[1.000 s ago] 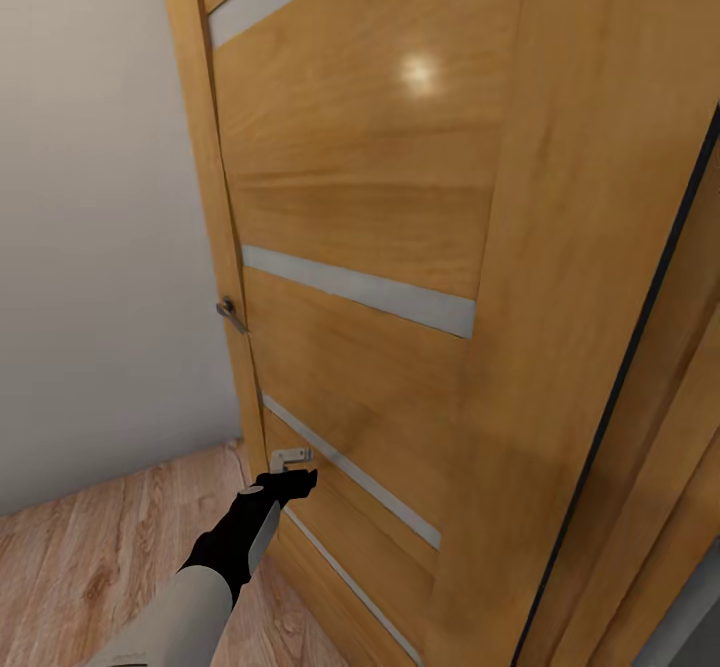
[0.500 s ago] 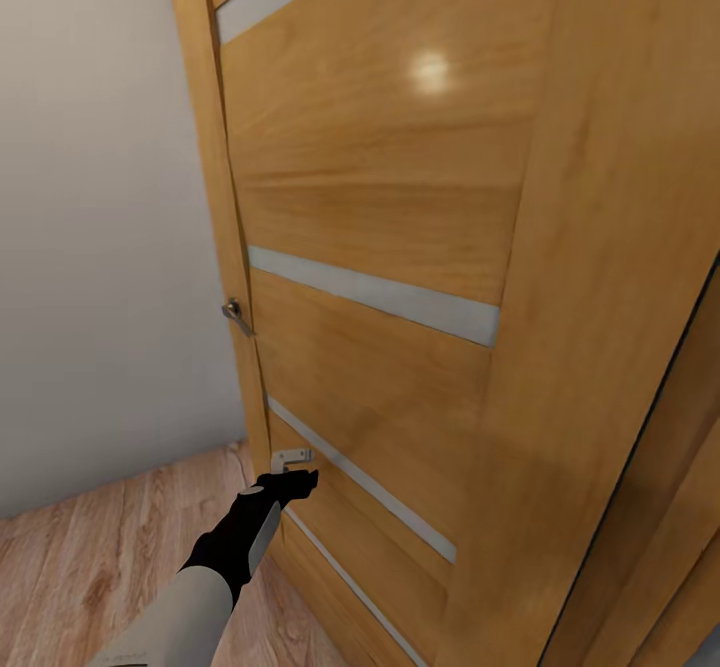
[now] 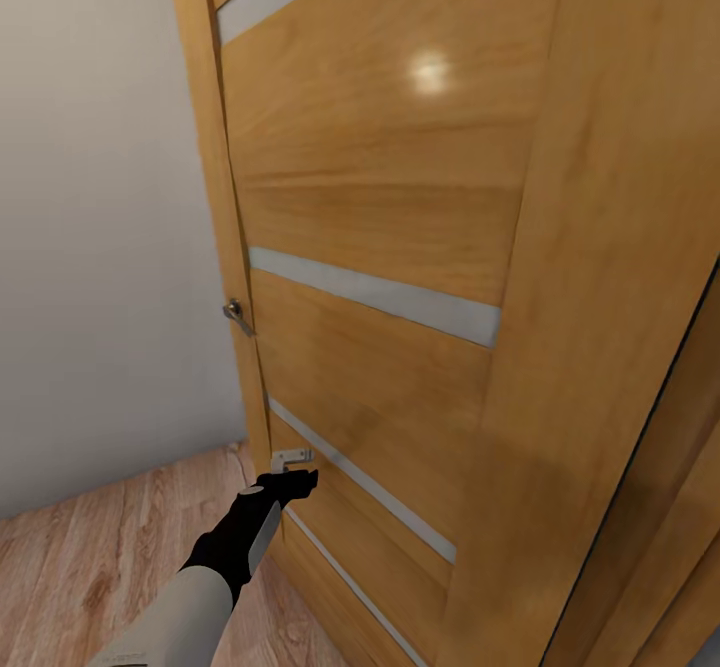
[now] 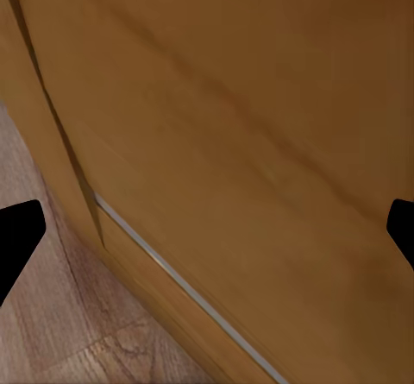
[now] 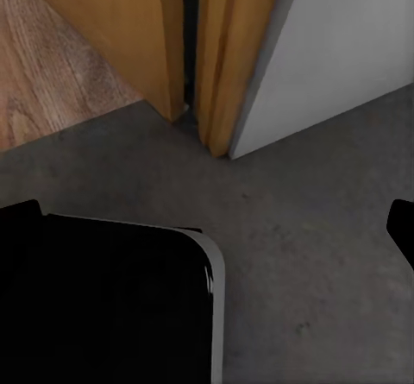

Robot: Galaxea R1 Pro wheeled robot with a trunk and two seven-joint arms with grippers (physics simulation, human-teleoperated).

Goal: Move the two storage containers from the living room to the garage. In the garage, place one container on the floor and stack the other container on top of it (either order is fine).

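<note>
My left gripper [image 3: 296, 479] hovers by the glossy orange-brown wooden door [image 3: 400, 177], fingers spread wide. My right gripper's fingers part over speckled concrete floor [image 5: 302, 220].

Pale grey cylindrical left forearm [image 3: 175, 612], matte black wrist section, black left gripper [image 3: 296, 482] with blocky fingers.
</note>
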